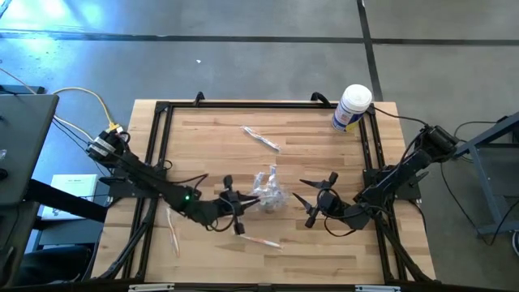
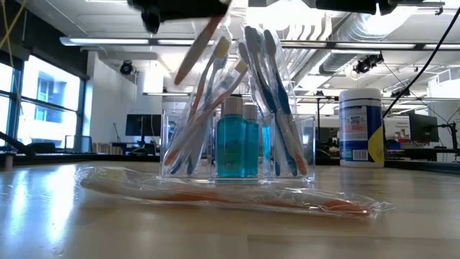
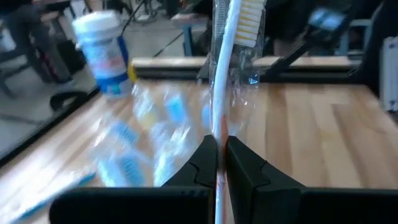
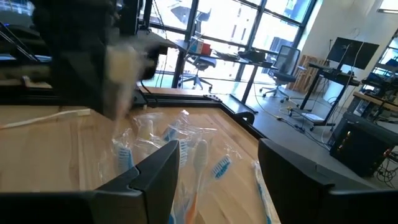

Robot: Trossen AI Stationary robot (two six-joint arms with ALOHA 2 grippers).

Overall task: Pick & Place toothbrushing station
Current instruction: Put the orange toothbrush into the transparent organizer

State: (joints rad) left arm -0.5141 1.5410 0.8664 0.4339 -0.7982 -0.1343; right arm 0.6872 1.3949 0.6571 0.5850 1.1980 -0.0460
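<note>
The toothbrushing station [image 1: 269, 193] is a clear plastic holder at the table's middle. It stands on its base and holds several toothbrushes and blue bottles [image 2: 233, 147]. My left gripper [image 1: 233, 208] hovers just left of it, shut on a wrapped toothbrush [image 3: 219, 93] with a white and orange handle. My right gripper [image 1: 316, 203] waits open just right of the station [image 4: 171, 146], with nothing between its fingers [image 4: 155, 177]. My left gripper pinches the wrapped toothbrush's handle [image 3: 216, 140] between its two fingers, through the clear wrapper. The fingers lie across the handle, and the bristle head [image 3: 250, 22] sticks out well past them. The brush [image 2: 198, 47] is tilted and lifted clear of the table.
A white canister with a blue label [image 1: 351, 107] stands at the far right corner. Wrapped toothbrushes lie loose on the wood: one far of the station [image 1: 261, 139], one near it [image 1: 261, 241], one at the near left [image 1: 171, 231]. A black frame [image 1: 162, 146] borders the table.
</note>
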